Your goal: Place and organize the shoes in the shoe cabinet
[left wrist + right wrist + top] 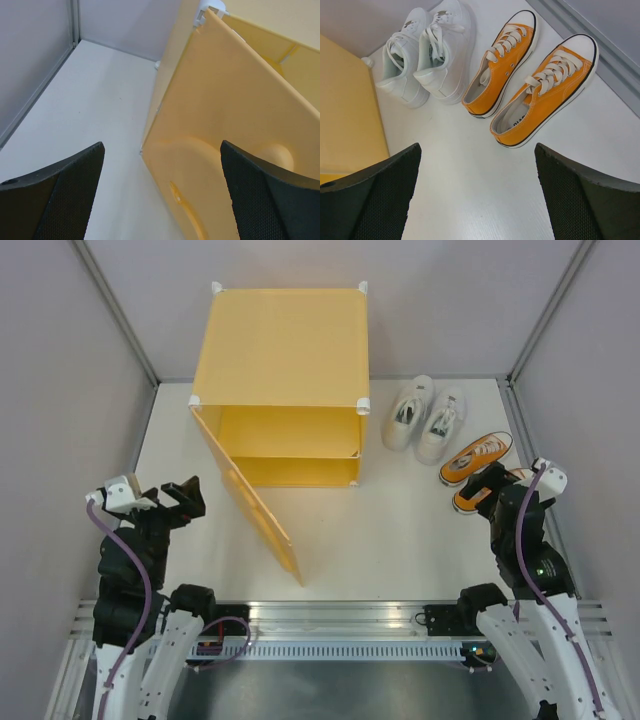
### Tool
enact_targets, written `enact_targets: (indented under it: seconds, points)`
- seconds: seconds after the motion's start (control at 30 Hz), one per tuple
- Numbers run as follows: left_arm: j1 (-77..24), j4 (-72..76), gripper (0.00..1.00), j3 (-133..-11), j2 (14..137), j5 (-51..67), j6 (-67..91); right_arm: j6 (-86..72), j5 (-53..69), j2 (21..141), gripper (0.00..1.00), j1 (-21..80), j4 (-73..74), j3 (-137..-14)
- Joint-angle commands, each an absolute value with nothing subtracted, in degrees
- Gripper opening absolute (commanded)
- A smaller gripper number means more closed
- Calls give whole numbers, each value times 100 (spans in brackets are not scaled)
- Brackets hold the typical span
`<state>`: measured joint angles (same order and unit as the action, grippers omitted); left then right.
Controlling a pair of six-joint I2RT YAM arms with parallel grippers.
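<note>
The yellow-orange shoe cabinet [280,350] stands at the back centre, its door [250,505] swung open toward me and its inner shelf [290,453] bare. To its right on the table sit the shoes: a white pair [425,418] and an orange pair [477,458], the nearer orange shoe partly hidden by my right arm. My right gripper [487,488] hovers open just short of the orange shoes [547,90], with the white pair [425,50] further off. Left of the door [235,115], my left gripper [162,190] is open and holds nothing.
Grey walls close in the white table [380,530] on three sides, with a metal rail [340,615] along the near edge. The open door slants across the table between the two arms. The cabinet's side panel [347,110] stands left of the white pair.
</note>
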<state>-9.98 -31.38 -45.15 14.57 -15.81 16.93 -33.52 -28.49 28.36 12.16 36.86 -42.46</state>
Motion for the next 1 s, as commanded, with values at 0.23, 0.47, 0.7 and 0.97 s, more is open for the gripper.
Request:
enact_targets:
  seconds: [0.23,0.47,0.7,0.97]
  points:
    - [-1002,-2918,100,-4465,1415,-1345,1837,-3472,-2980,2663,98,1239,3445,-4131]
    - [-1002,-2909,99,-4631,1423,-1407,1854,-3060,-2436,2663,98,1239,3322,-4104]
    - [-1002,-2918,98,-5527,1986,-862,1863,-2768,-2407,2803,98,1239,3629,-4385]
    - [-1002,-3040,97,-6485,2977,-238,1881,-3041,-2786,3225,98,1239,3718,-4527]
